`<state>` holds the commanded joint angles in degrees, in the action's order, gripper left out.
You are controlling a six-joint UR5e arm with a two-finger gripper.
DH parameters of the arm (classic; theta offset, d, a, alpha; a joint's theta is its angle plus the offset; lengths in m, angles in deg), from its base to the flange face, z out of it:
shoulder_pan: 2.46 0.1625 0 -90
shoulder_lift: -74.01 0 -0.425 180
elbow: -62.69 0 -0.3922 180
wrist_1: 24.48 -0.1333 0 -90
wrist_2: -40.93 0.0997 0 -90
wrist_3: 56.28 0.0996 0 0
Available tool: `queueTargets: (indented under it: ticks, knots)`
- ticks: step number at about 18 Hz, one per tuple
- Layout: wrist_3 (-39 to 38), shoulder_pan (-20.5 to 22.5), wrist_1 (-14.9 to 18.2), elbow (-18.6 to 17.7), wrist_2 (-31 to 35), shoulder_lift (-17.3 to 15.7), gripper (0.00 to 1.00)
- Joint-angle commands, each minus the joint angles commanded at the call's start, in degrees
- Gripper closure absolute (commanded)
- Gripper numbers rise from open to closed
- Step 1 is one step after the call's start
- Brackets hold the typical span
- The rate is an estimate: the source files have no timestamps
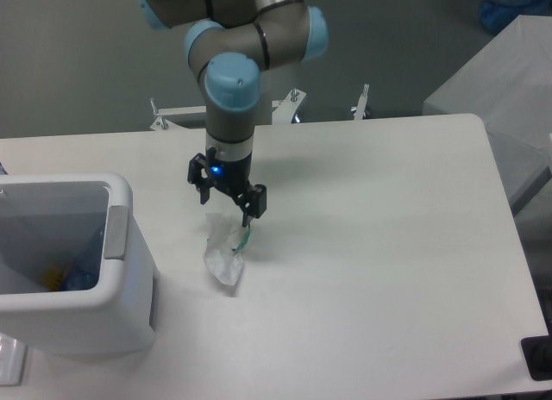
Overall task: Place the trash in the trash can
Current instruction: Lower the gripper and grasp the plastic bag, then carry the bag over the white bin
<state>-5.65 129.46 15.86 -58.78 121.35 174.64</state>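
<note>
A crumpled whitish wrapper with a green bit (226, 252) lies on the white table (371, 245), just right of the trash can (69, 271). My gripper (226, 210) hangs directly over the wrapper's upper end, fingers open and pointing down, one on each side of that end. The trash can is a white boxy bin at the left edge, open on top, with something blue and yellow (73, 275) inside. No bottle shows clearly.
A grey-white block (500, 98) stands past the table's right edge. Metal brackets (362, 103) sit at the table's far edge behind the arm. A dark object (539, 357) is at the front right corner.
</note>
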Motion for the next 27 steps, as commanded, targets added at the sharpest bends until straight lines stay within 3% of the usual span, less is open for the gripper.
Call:
queueTargets:
  ticks: [2, 3, 6, 10, 11, 18, 23, 27]
  knots:
    - [0.2, -0.1, -0.1, 0.2, 0.0, 0.7, 0.02]
    - [0.1, -0.1, -0.2, 0.3, 0.0, 1.1, 0.08]
    - [-0.4, -0.1, -0.4, 1.5, 0.1, 1.8, 0.39]
    - [-1.3, 0.1, 0.1, 3.9, 0.2, 1.8, 0.92]
    - [-1.6, 0.3, 0.2, 4.6, 0.2, 1.8, 0.97]
    - [-3.1, 4.7, 0.8, 8.9, -1.0, 0.9, 1.0]
    - [-11.2, 9.3, 0.8, 15.5, -13.2, -0.7, 1.0]
    - [-23.6, 10.8, 0.5, 21.8, -20.5, -1.6, 1.0]
